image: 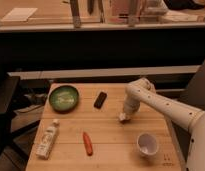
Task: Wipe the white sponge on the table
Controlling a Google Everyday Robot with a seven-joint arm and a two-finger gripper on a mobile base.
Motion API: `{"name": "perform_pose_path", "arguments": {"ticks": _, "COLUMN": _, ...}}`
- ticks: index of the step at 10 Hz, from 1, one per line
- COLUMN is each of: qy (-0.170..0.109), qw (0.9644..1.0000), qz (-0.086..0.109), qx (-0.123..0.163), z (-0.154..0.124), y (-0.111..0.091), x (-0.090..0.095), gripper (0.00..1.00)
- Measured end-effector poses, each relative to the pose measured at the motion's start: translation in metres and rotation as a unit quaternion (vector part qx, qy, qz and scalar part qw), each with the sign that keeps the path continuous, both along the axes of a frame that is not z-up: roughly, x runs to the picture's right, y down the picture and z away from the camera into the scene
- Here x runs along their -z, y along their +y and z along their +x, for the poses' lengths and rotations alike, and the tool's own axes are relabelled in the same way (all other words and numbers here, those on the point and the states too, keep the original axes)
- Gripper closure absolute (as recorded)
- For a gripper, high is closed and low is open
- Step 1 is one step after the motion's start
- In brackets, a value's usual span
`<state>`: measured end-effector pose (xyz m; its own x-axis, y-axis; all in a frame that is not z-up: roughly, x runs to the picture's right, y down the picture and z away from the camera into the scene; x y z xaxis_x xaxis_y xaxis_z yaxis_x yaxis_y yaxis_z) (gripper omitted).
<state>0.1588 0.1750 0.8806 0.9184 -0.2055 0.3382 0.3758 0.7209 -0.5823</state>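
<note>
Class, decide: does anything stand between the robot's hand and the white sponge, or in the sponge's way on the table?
Nothing visible does. The hand is right at the white sponge on the table. The black object behind-left and the white cup in front-right lie apart from it, so they would probably matter only for wide strokes.

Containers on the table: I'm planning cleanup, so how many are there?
3: a green bowl back left, a white bottle lying front left, a white cup front right. None looks hidden. The gripper is down at the white sponge, right of centre.
</note>
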Motion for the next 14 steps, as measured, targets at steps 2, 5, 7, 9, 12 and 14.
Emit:
{"name": "perform_pose_path", "arguments": {"ticks": 2, "qy": -0.002, "qw": 1.0, "qz": 0.002, "qx": 0.005, "z": -0.001, "y": 0.001, "x": 0.0, "gripper": 0.99}}
{"name": "perform_pose_path", "arguments": {"ticks": 5, "qy": -0.003, "qw": 1.0, "qz": 0.0, "qx": 0.007, "z": -0.003, "y": 0.003, "x": 0.002, "gripper": 0.99}}
{"name": "perform_pose_path", "arguments": {"ticks": 7, "qy": -0.008, "qw": 0.9998, "qz": -0.001, "qx": 0.015, "z": -0.009, "y": 0.006, "x": 0.005, "gripper": 0.99}}
{"name": "perform_pose_path", "arguments": {"ticks": 9, "qy": -0.009, "qw": 0.9999, "qz": 0.0, "qx": 0.013, "z": -0.009, "y": 0.006, "x": 0.005, "gripper": 0.99}}
{"name": "perform_pose_path", "arguments": {"ticks": 12, "qy": -0.01, "qw": 0.9998, "qz": 0.0, "qx": 0.02, "z": -0.011, "y": 0.008, "x": 0.007, "gripper": 0.99}}
{"name": "perform_pose_path", "arguments": {"ticks": 14, "qy": -0.011, "qw": 0.9997, "qz": -0.001, "qx": 0.021, "z": -0.012, "y": 0.009, "x": 0.008, "gripper": 0.99}}
